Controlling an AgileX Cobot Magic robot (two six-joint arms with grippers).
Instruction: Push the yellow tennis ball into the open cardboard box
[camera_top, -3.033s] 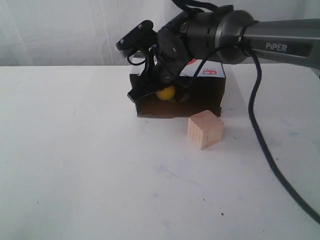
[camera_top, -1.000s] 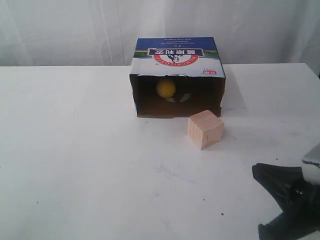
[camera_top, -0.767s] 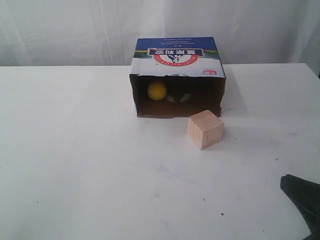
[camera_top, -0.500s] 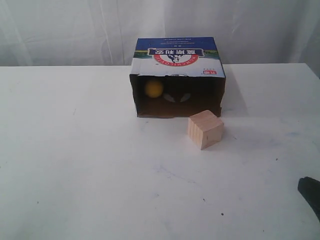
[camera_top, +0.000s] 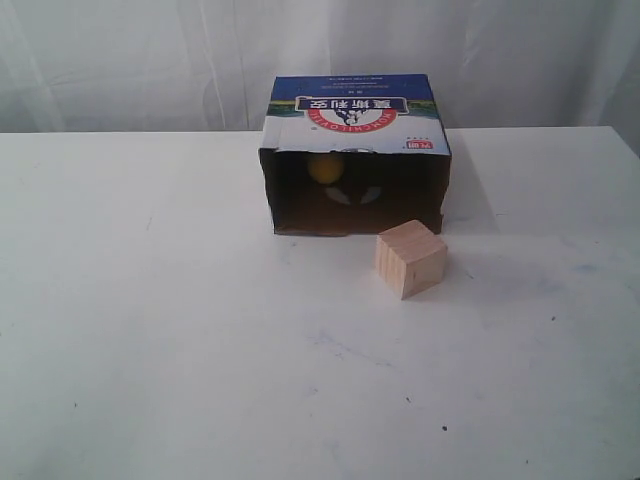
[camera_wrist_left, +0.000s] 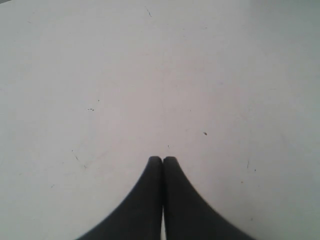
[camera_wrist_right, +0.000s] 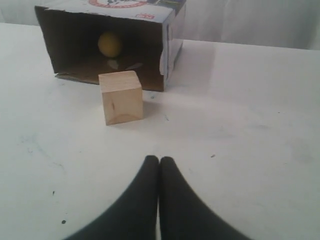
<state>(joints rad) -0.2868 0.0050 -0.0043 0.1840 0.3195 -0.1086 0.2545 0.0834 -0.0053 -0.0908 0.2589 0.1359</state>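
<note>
Left gripper (camera_wrist_left: 162, 161) & right gripper (camera_wrist_right: 159, 162) both had jaws pressed together, empty, prob. parked clear of the work. Wooden cube (camera_top: 411, 259) stood just outside the open cardboard box (camera_top: 350, 110). Yellow tennis ball (camera_top: 324, 167) lay deep inside it, so task looked done.

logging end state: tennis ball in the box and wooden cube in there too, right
The yellow tennis ball is in the open cardboard box, but the wooden cube stands outside, before its opening; the exterior view shows it.
</note>
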